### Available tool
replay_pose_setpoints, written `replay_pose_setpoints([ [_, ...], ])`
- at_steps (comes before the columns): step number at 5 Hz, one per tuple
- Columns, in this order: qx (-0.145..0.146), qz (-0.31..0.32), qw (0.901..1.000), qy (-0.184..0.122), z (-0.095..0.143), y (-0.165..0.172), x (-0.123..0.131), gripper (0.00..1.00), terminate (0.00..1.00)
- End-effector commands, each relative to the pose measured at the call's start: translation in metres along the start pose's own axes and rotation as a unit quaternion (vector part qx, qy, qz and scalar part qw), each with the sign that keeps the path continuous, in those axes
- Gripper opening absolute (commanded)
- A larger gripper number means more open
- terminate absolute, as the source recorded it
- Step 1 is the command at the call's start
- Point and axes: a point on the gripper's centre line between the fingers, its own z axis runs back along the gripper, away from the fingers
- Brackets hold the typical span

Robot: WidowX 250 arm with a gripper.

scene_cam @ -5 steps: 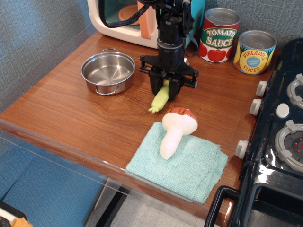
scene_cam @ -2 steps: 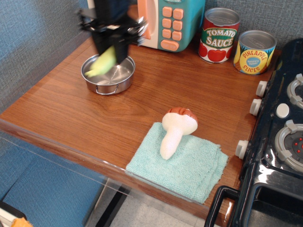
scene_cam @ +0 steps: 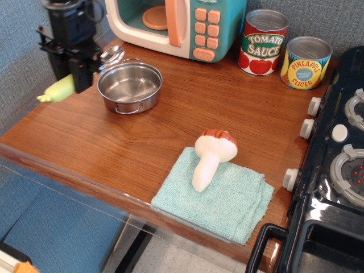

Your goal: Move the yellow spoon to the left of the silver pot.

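Observation.image shows the gripper (scene_cam: 78, 67) clamped on the yellow spoon (scene_cam: 68, 81) above the desk's left edge, just beside the silver pot (scene_cam: 129, 86).

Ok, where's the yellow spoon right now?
The yellow spoon is held in the gripper at the table's left side, just left of the silver pot.

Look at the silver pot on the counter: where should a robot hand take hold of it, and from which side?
Grip the silver pot by its thin upright rim, coming straight down with one finger inside the wall and one outside. It sits upright and empty, so the rim is open. The small wire loop handles, front and back, are harder to catch.
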Motion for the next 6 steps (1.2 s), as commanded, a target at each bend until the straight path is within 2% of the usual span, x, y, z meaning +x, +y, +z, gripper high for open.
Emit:
replay_pose_setpoints([
  [1, 0.035, 0.009, 0.9993, 0.013, -0.015, 0.035, -0.004, 0.0, 0.0],
  [2, 0.036, 0.016, 0.9987, 0.031, -0.031, 0.043, -0.005, 0.0, 0.0],
  [3, 0.013, 0.003, 0.9984, 0.055, -0.055, 0.05, -0.005, 0.0, 0.0],
  [4, 0.012, -0.007, 0.9988, 0.046, -0.056, 0.052, -0.004, 0.0, 0.0],
  [5, 0.012, -0.014, 0.9991, 0.038, -0.05, 0.05, -0.003, 1.0, 0.0],
  [6, 0.006, -0.022, 0.9997, 0.0, -0.021, 0.044, -0.005, 1.0, 0.0],
])
